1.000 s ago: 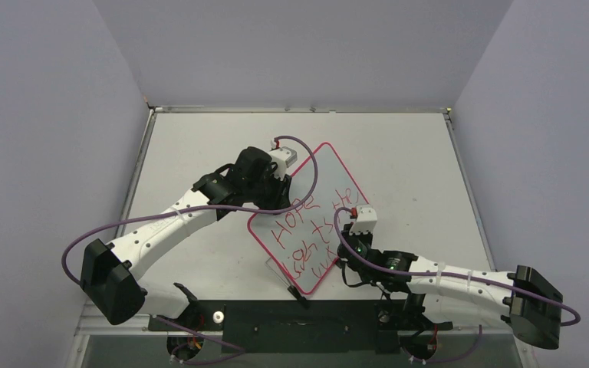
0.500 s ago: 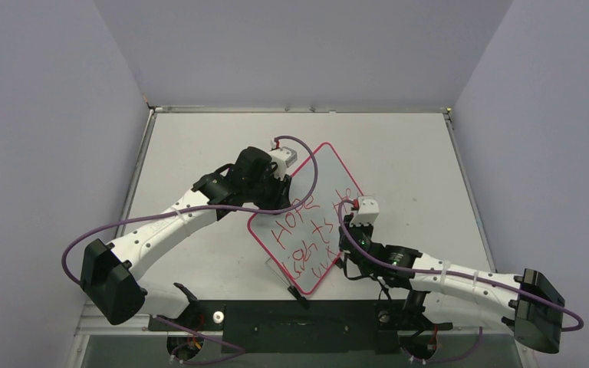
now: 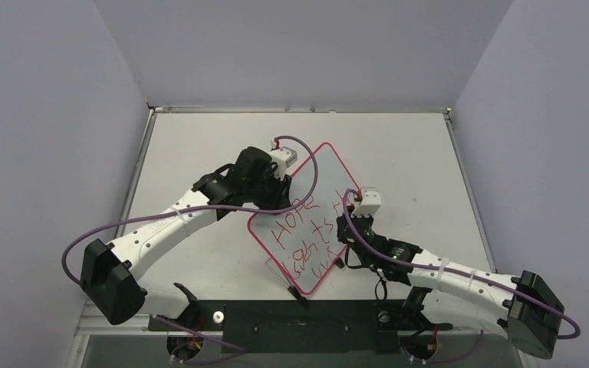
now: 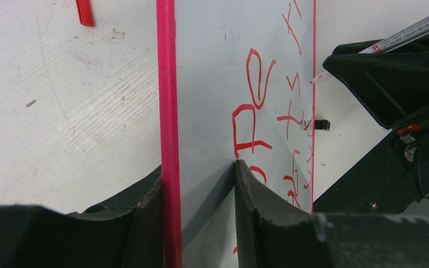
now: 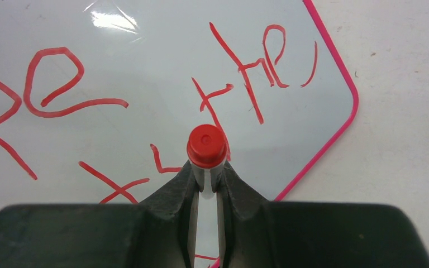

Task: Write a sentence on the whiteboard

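Our right gripper (image 5: 206, 170) pinches the marker (image 5: 206, 144), low in its wrist view, tip by the right rim of the board (image 5: 162, 61). Mid-frame from above, the sentence (image 3: 307, 238) fills three red lines. Farther up, our left gripper (image 4: 198, 170) clamps the board's upper-left edge. We judge writing is underway; next we need light, steady strokes.
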You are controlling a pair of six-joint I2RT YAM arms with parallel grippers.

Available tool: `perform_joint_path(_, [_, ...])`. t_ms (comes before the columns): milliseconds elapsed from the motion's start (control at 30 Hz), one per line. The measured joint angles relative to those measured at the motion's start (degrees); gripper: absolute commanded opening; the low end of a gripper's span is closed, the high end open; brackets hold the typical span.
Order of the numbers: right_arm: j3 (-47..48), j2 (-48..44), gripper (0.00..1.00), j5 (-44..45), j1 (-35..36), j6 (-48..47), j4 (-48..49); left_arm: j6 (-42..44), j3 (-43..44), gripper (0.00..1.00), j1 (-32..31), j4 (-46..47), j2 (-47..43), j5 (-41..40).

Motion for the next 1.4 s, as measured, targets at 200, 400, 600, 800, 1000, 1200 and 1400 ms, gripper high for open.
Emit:
perform_joint_path(200, [-1.31,1.07,0.00,-2.29,-0.59,-0.09,3.19,0.00,0.00,0.00,0.00,0.00,0.00,0.00])
perform_joint_path(400, [-1.97,2.58,0.00,-3.30,-1.36,-0.11,4.90,-0.04,0.00,0.00,0.00,0.00,0.00,-0.02])
perform_joint_path(600, [-2.91,2.62,0.00,-3.26,-1.99,-0.04,5.51,-0.09,0.00,0.00,0.00,0.00,0.00,-0.02])
perform_joint_path(800, [-4.28,2.62,0.00,-2.84,-2.43,0.15,5.46,-0.15,0.00,0.00,0.00,0.00,0.00,-0.02])
perform_joint_path(1000, [-4.96,2.62,0.00,-2.60,-2.78,0.28,5.44,-0.55,0.00,0.00,0.00,-0.02,0.00,-0.07])
perform_joint_path(1200, [-4.92,2.89,0.00,-2.62,-4.11,0.02,5.46,-0.79,0.00,0.00,0.00,-0.09,0.00,-0.17])
perform_joint_path(1400, [-3.15,4.98,0.00,-2.89,-6.58,-0.85,5.49,-0.79,0.00,0.00,0.00,-0.11,0.00,-0.20])
